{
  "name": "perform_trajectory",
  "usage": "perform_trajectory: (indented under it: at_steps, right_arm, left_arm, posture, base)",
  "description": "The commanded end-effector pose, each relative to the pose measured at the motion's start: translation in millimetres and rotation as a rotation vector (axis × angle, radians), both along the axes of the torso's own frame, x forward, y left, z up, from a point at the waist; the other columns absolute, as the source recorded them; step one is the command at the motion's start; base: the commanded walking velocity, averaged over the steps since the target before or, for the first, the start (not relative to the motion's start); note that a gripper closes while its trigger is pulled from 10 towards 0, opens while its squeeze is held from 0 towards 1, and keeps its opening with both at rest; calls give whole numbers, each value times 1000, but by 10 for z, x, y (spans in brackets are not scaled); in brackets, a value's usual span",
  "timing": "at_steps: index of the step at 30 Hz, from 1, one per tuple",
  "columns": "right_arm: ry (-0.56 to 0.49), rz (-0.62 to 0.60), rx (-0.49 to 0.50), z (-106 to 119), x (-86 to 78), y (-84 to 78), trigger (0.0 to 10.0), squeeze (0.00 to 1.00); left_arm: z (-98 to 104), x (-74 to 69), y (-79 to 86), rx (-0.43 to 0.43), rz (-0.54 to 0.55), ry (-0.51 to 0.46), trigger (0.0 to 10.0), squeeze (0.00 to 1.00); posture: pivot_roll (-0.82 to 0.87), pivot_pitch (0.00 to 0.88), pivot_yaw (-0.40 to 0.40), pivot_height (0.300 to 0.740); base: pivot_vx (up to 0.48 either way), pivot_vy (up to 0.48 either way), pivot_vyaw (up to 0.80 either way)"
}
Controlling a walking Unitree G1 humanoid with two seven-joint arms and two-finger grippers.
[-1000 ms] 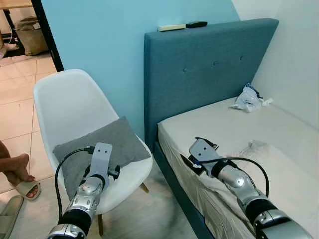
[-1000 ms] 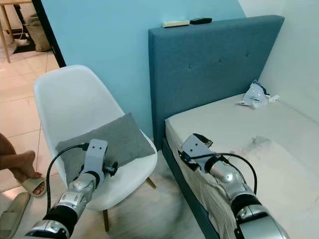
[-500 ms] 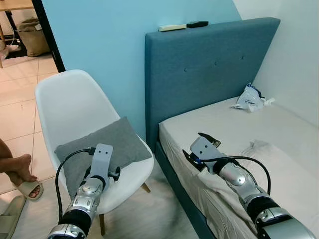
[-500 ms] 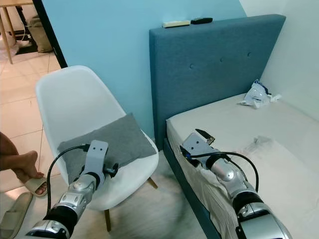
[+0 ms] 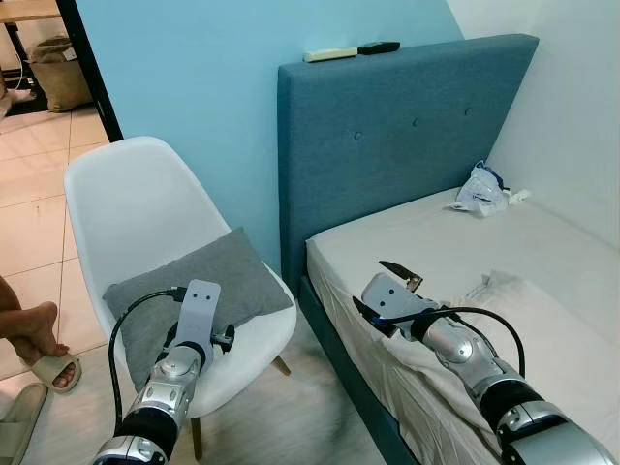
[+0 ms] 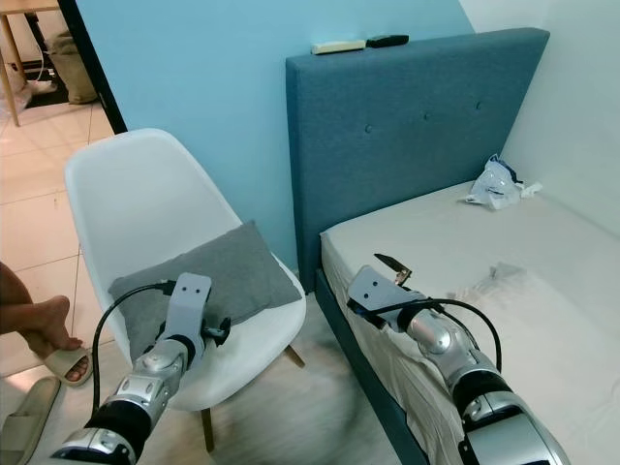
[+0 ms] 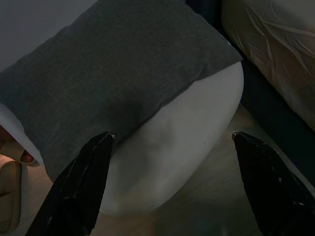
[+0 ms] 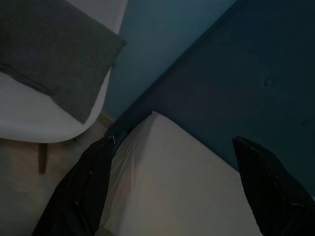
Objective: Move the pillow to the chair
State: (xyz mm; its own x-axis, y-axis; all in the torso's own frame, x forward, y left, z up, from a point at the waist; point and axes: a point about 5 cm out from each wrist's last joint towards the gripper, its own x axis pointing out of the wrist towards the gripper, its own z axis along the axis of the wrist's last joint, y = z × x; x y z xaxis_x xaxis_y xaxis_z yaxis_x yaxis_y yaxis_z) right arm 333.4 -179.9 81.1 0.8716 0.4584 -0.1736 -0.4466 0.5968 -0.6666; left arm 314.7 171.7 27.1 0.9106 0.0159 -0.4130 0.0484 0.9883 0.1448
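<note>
I judge the placing done: the grey pillow point(image 5: 194, 288) lies flat on the white chair point(image 5: 126, 208) seat, my left gripper point(image 7: 170, 184) hangs released just above it, my right gripper point(image 8: 172, 189) released over the edge of the bed, so next I'd withdraw both.

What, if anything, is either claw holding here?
Nothing is held. The left claw is open above the pillow on the chair; the right claw is open over the bed.
</note>
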Motion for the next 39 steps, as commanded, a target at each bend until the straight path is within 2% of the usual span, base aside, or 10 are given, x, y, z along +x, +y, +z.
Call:
perform_trajectory:
  at_steps: [1,7,8,11,15,16,19,27,32,39]
  right_arm:
    - [14,-11,23,4,11,-14,10000,0]
    - [14,-21,-43,48,73,-37,10000,0]
    - [0,-68,-47,145,150,-117,10000,0]
    - [18,-100,-84,177,190,-193,10000,0]
    - [45,-49,-134,149,180,-160,10000,0]
    - [88,-67,-76,123,178,-153,10000,0]
    - [160,-75,-44,82,180,-144,10000,0]
    - [149,-75,-85,102,195,-163,10000,0]
    - [184,-73,-38,95,193,-158,10000,0]
    - [182,-73,-39,100,193,-166,10000,0]
  left_arm:
    - [-21,-15,9,6,2,5,10000,0]
    - [-8,0,-5,4,-2,2,10000,0]
    - [-3,7,-8,7,-7,3,10000,0]
    - [3,14,-10,10,-11,2,10000,0]
    - [5,16,-4,14,-14,3,10000,0]
    - [3,13,0,14,-14,4,10000,0]
    - [-7,2,7,15,-14,6,10000,0]
    - [-5,3,-10,15,-17,5,10000,0]
    - [-2,4,10,18,-15,4,10000,0]
    - [-7,-1,-3,17,-19,5,10000,0]
  posture:
    - [-70,28,-9,740]
    - [-68,33,2,740]
    - [-72,35,8,740]
    - [-69,39,9,740]
    - [-68,41,12,740]
    - [-67,41,12,740]
    - [-72,42,14,740]
    - [-66,43,10,740]
    - [-70,43,16,740]
    - [-70,43,18,740]
  base:
    - [0,0,0]
    - [0,0,0]
    - [0,0,0]
    - [0,0,0]
    - [0,0,0]
    - [0,0,0]
    - [0,0,0]
    - [0,0,0]
    - [0,0,0]
    - [0,0,0]
